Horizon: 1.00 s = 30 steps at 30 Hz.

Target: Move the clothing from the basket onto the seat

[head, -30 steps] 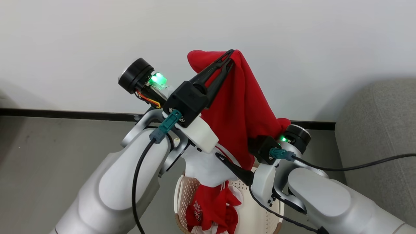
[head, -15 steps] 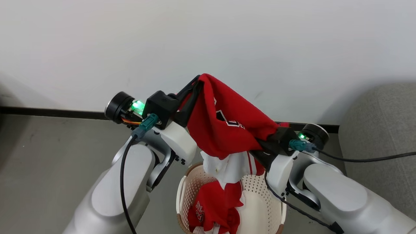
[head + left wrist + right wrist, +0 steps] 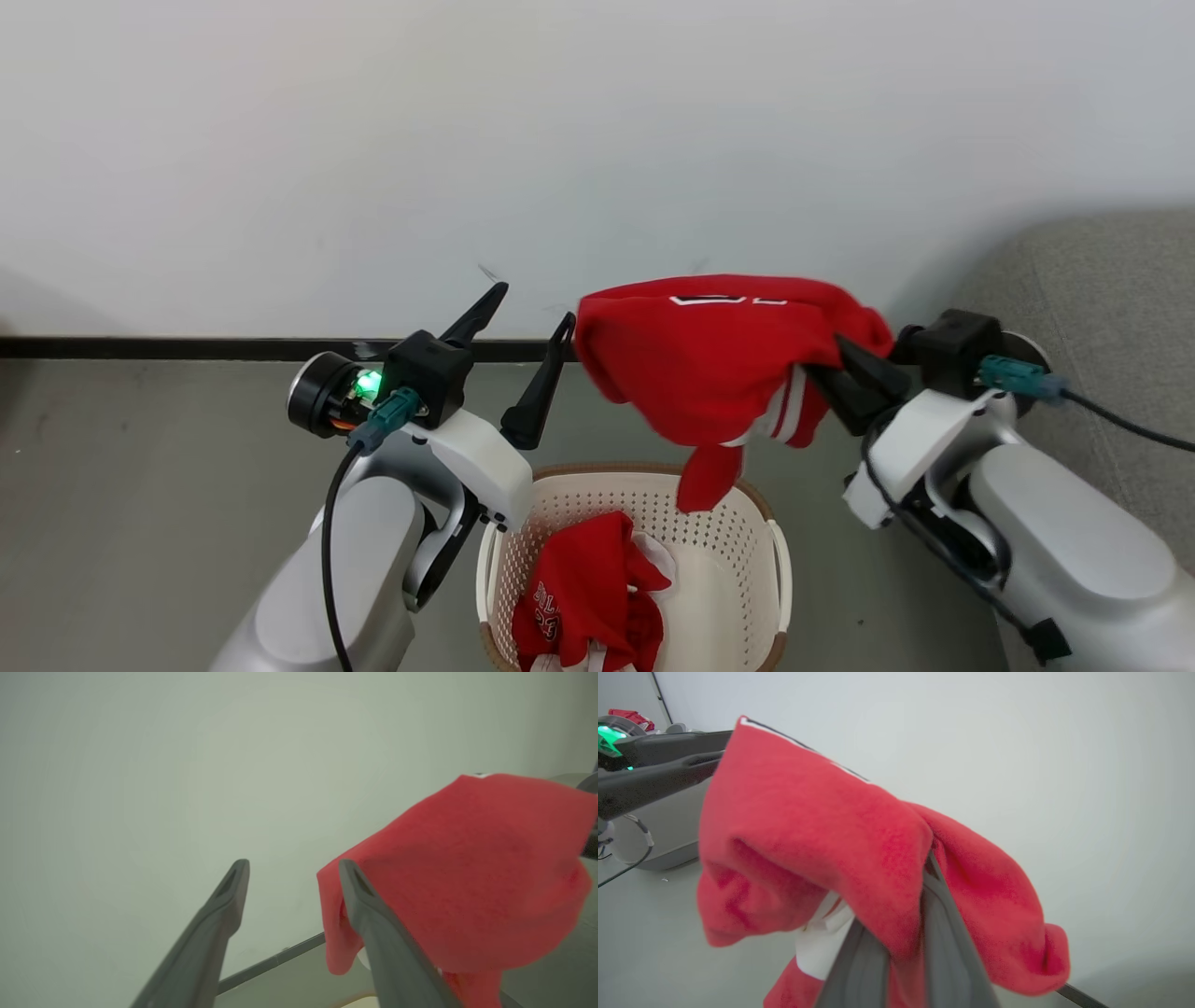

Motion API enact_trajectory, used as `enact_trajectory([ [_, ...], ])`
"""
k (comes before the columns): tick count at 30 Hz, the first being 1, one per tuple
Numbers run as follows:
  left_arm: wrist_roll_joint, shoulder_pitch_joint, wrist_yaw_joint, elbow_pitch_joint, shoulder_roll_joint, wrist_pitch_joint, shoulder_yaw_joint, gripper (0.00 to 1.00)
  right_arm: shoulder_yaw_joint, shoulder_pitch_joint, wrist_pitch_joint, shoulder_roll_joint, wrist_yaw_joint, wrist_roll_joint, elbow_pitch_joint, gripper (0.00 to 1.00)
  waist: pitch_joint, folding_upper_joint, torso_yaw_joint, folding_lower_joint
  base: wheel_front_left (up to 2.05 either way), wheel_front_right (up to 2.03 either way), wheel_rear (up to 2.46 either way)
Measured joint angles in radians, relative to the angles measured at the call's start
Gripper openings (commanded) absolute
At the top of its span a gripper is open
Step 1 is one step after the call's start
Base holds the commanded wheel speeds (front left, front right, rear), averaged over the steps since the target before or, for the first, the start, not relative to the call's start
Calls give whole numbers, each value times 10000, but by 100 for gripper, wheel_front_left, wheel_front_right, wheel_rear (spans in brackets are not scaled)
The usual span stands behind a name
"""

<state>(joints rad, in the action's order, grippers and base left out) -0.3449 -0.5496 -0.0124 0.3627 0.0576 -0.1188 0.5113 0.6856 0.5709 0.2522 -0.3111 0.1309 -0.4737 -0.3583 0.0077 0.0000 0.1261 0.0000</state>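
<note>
At the robot's feet, a cream laundry basket with a brown rim holds a crumpled red garment with white lettering, lying toward the basket's left side. Above the basket, the left gripper stands wide open and holds nothing. One of its fingers is just beside the edge of a second red garment; whether they touch cannot be told. That second red garment, with white stripes and trim, hangs in the air over the basket's far rim, pinched at its right end by the right gripper, whose fingers are clamped on the cloth. Beyond lie a grey floor, a black baseboard and a plain white wall. The grey sofa sits at the far right, apart from both garments.
</note>
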Motion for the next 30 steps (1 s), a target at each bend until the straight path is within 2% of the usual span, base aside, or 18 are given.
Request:
enact_trajectory([
  [5,-219,230,-52,-36,-8,-489,-90,100,-1241,-506,0,-453,0,125,320,0,13,0,-308,0,0,0,0],
  [13,-249,719,-284,-178,-29,-901,173,100,-2913,-1597,2,-725,0,370,825,0,30,0,-855,0,0,0,0],
  [30,-251,1602,-616,-236,-61,-1120,980,100,-5308,-4075,0,-570,0,1037,1779,0,-64,0,-1968,0,0,0,0],
])
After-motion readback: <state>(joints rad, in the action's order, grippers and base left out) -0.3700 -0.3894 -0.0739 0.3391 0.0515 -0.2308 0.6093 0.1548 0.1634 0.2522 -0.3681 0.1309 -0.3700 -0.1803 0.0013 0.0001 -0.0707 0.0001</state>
